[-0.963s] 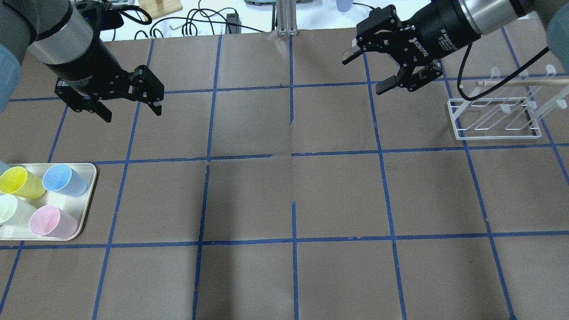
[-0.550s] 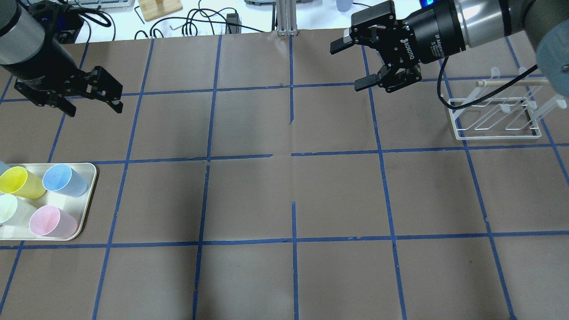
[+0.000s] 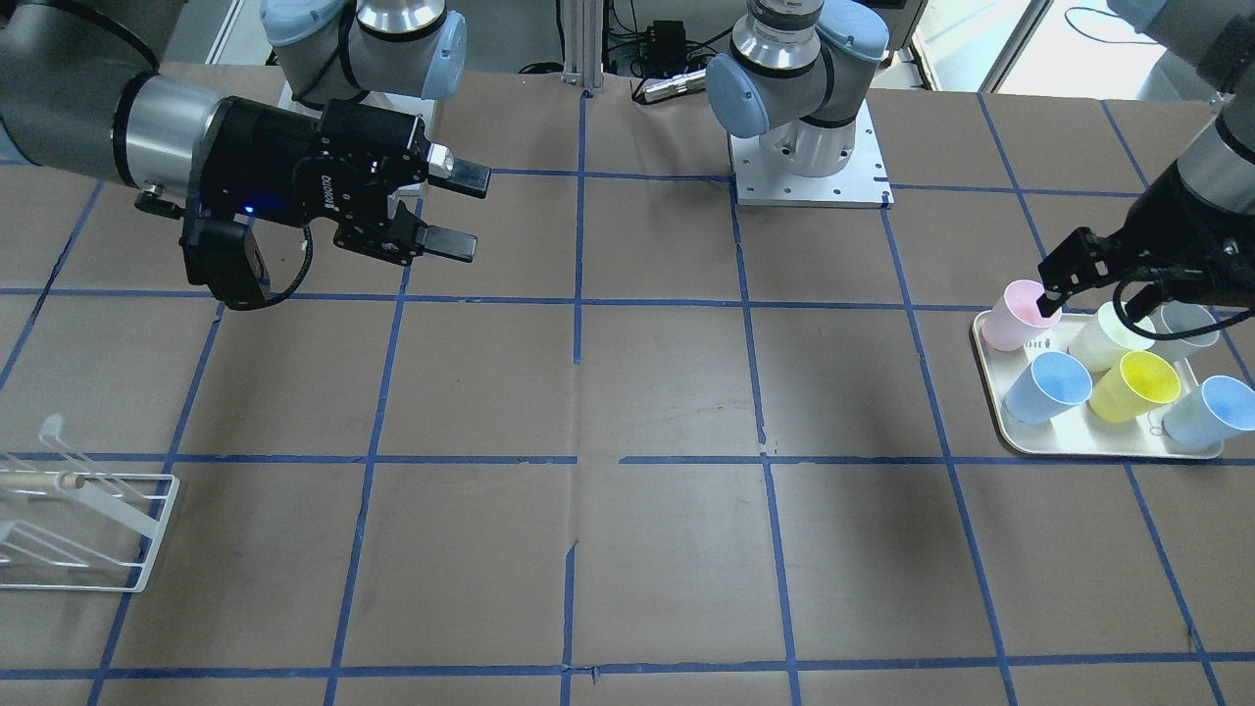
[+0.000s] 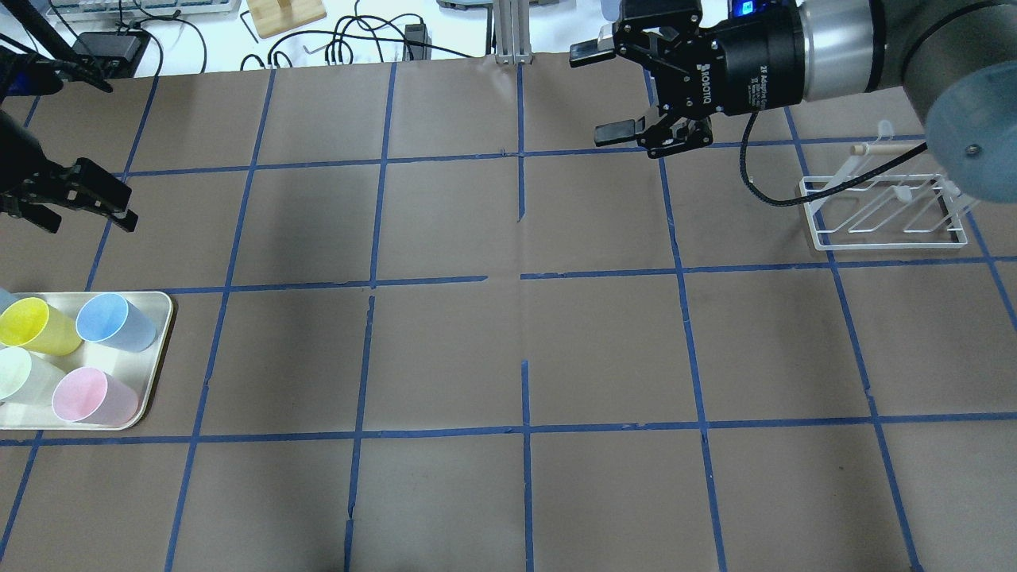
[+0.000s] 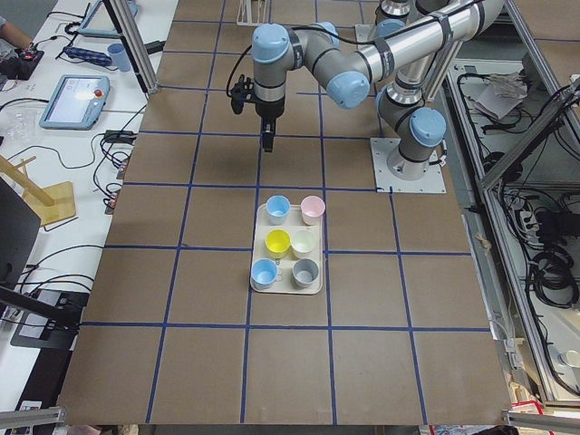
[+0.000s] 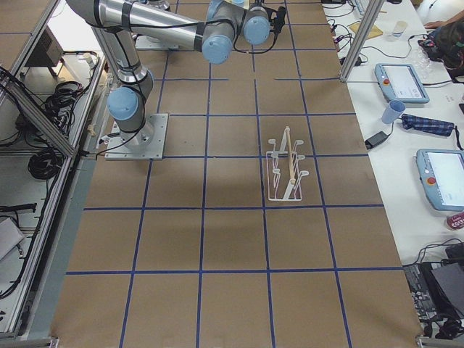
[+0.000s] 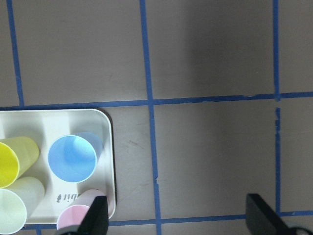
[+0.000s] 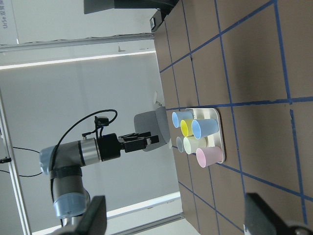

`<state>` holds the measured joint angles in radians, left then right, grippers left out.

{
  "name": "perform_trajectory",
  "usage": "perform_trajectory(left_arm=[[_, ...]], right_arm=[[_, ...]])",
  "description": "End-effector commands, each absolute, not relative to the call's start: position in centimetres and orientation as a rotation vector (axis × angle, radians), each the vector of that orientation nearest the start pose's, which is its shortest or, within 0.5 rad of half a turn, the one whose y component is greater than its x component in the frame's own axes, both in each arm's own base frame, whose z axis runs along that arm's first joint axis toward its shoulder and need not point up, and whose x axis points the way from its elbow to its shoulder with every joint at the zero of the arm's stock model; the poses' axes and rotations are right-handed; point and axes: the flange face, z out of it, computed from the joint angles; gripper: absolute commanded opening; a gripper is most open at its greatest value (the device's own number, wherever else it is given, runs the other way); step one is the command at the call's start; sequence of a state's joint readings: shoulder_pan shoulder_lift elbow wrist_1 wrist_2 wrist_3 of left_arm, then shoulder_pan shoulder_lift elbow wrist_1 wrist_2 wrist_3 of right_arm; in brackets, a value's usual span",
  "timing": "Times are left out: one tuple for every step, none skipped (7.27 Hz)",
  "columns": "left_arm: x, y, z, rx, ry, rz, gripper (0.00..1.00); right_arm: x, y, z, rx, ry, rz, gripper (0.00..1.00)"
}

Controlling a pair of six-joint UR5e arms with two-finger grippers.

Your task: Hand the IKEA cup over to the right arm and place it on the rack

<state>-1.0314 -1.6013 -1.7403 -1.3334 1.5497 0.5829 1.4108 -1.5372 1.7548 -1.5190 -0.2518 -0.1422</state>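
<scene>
Progress nil: blue cup (image 4: 111,320) upright in tray (image 4: 159,359) at left end of surface (image 4: 524,349), untouched. Left gripper (image 4: 90,226) spread, empty, held nr tray, not yet lowered. Right gripper (image 4: 596,94) spread, empty, held well apart from rack (image 4: 890,243). Pick-up, hand-over & rack placing all left to be done.
</scene>
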Motion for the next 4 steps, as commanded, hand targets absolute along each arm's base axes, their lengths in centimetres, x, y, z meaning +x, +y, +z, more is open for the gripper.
perform_trajectory(left_arm=[[18.2,-50.1,34.5,0.104,3.125,-0.082,1.00],[20.3,-49.5,32.5,0.116,3.124,-0.081,1.00],[21.7,-49.4,30.4,0.140,3.143,-0.053,1.00],[22.9,-49.8,29.4,0.130,3.124,-0.083,1.00]], right_arm=[[17.6,-51.7,44.0,0.175,1.774,0.081,1.00],[20.9,-50.6,44.2,0.117,1.772,0.120,1.00],[21.8,-50.4,44.1,0.093,1.771,0.121,1.00],[21.8,-50.5,44.1,0.097,1.760,0.119,1.00]])
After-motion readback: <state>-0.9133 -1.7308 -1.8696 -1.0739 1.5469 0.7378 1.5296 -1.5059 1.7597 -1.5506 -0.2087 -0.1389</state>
